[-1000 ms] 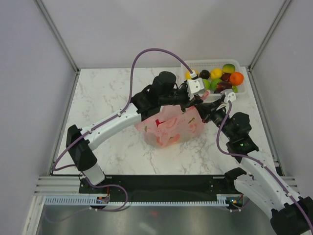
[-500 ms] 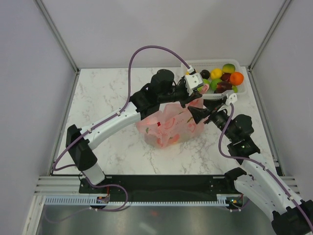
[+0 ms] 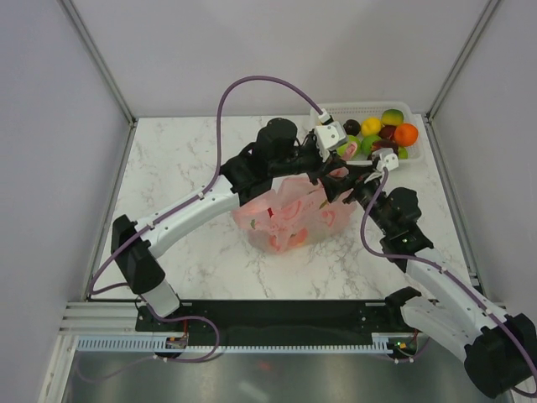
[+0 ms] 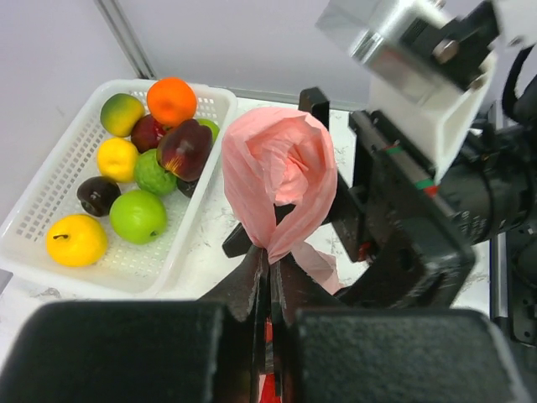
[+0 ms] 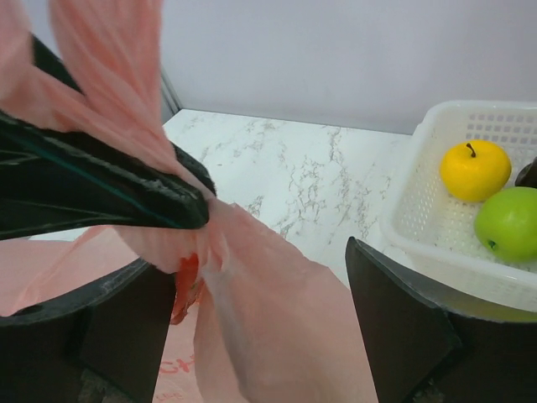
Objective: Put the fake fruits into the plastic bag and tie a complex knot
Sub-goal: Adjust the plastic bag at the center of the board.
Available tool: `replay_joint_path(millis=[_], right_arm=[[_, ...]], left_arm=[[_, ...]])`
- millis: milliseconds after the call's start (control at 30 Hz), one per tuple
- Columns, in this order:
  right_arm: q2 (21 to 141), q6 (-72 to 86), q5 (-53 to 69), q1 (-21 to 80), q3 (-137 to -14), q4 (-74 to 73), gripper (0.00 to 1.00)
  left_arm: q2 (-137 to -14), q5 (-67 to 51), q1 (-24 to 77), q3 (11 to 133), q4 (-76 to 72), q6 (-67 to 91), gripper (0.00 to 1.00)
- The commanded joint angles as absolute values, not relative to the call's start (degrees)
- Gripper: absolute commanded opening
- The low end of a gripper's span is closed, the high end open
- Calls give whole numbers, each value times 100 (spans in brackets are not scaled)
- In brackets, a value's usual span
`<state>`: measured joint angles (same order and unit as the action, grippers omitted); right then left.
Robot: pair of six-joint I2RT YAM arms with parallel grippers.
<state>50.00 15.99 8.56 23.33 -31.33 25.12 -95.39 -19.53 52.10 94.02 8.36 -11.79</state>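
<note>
Handle of plastic bag (image 4: 281, 172) clamped in left tool (image 4: 270, 269), held raised for tying. Wide-open right tool (image 5: 264, 327) straddles bag neck, ready to grab. Several fake fruits (image 4: 138, 216) in basket (image 4: 38, 210), far right.

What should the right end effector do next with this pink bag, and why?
Probably close the right end effector on the plastic bag. Its jaws stand open with pink film bunched between them, while the left end effector is shut on a handle loop. A second grip would let both arms work the bag together.
</note>
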Motion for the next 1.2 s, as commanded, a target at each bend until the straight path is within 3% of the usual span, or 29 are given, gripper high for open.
replay_joint_path(millis=[0, 133, 233, 267, 300, 333, 400, 433, 500, 633, 867, 1167], right_arm=[[5255, 1468, 475, 2539, -3392, 3032, 86], [5545, 1248, 194, 2786, -3472, 3032, 69], [5520, 1248, 70, 2848, -3375, 3076, 34], [5502, 1265, 62, 2848, -3358, 3076, 28], [5458, 1257, 44, 2856, -3340, 3041, 22], [5415, 1248, 35, 2856, -3305, 3015, 12], [5353, 1257, 44, 2856, -3270, 2901, 5], [5318, 1248, -104, 2848, -3252, 2857, 0], [5274, 1274, -202, 2856, -3278, 2699, 0], [5212, 1301, -632, 2856, -3331, 2364, 0], [5159, 1380, -940, 2848, -3419, 2039, 0], [5317, 1371, -817, 2848, -3551, 1925, 0]], left_arm=[[-9272, -1846, 5203, 9606, 729, -836, 2], [-9281, -1758, 5203, 9738, 852, -668, 2], [-9238, -1601, 5203, 9756, 861, -572, 10], [-9194, -1547, 5203, 9756, 853, -528, 22], [-9159, -1495, 5203, 9747, 861, -519, 56], [-9028, -1381, 5203, 9730, 896, -527, 68], [-8825, -1179, 5194, 9660, 949, -527, 87], [-8720, -960, 5203, 9616, 984, -545, 91], [-8272, -617, 5194, 9415, 1028, -615, 100], [-7507, 673, 5151, 9088, 1124, -55, 100], [-6488, 985, 5028, 8720, 2179, 115, 100], [-4993, 1143, 4651, 6823, 2531, -528, 100]])
